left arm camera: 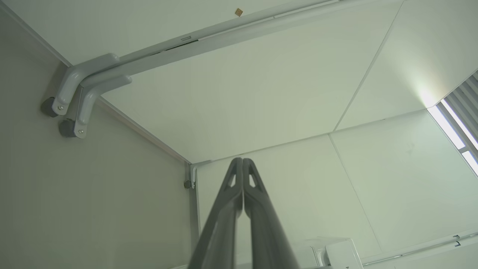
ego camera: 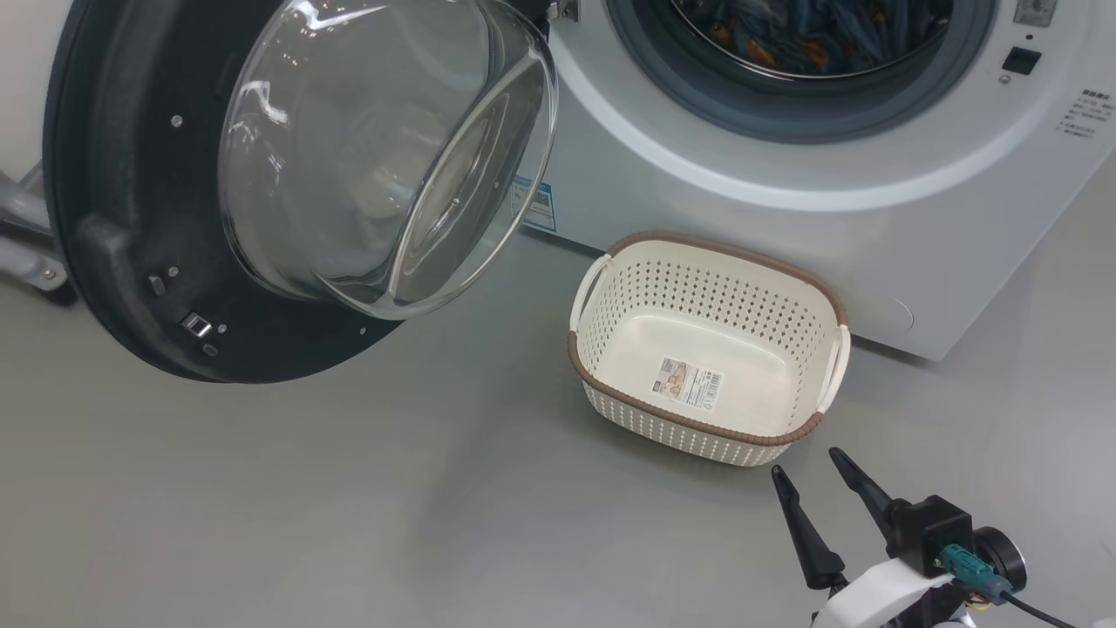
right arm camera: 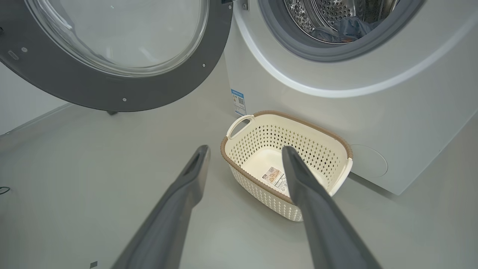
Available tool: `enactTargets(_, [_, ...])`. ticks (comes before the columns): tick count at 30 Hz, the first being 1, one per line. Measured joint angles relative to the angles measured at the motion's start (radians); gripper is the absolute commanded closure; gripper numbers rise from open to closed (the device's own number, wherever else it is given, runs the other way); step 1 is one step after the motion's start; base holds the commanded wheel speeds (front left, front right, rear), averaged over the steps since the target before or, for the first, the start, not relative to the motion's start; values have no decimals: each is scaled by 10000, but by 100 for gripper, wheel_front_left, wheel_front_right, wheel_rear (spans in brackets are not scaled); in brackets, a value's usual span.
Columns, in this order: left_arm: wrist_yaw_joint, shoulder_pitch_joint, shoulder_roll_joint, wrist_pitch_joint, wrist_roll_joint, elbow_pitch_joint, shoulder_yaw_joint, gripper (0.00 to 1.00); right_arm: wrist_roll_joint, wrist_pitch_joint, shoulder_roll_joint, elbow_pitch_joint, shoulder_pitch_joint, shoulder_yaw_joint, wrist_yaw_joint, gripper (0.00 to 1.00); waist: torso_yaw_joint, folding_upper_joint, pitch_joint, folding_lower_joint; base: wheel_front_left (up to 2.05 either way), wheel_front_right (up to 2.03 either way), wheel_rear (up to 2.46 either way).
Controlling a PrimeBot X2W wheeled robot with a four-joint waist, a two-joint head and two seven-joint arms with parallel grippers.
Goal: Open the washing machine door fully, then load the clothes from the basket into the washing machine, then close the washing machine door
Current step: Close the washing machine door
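Clothes [ego camera: 811, 39] lie inside the open washing machine [ego camera: 915, 244].

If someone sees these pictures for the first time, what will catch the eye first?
The washing machine door stands wide open at the upper left of the head view, its glass bowl bulging toward the camera. Next, the empty basket sits on the floor before the washing machine, with blue clothes in the drum above. At the lower right the right gripper hovers, jaws apart.

Head, right wrist: both toward basket [ego camera: 697, 292]
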Motion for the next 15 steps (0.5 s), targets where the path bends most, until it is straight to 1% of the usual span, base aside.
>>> enactTargets(4, [0,-360,171,334,-525,458,332,100,-25,0,-150,15,-95,90,0,0,-138,0,289,0,0,0,0])
enactTargets(10, [-15,-536,291,786,-742,1133,391,100,-33,0,-320,61,-289,115,0,0,-433,0,567,0,0,0,0])
enactTargets(15, [-244,-899,372,1210,-1229,1469,504,100,-86,0,-468,75,-432,102,0,0,-695,0,686,0,0,0,0])
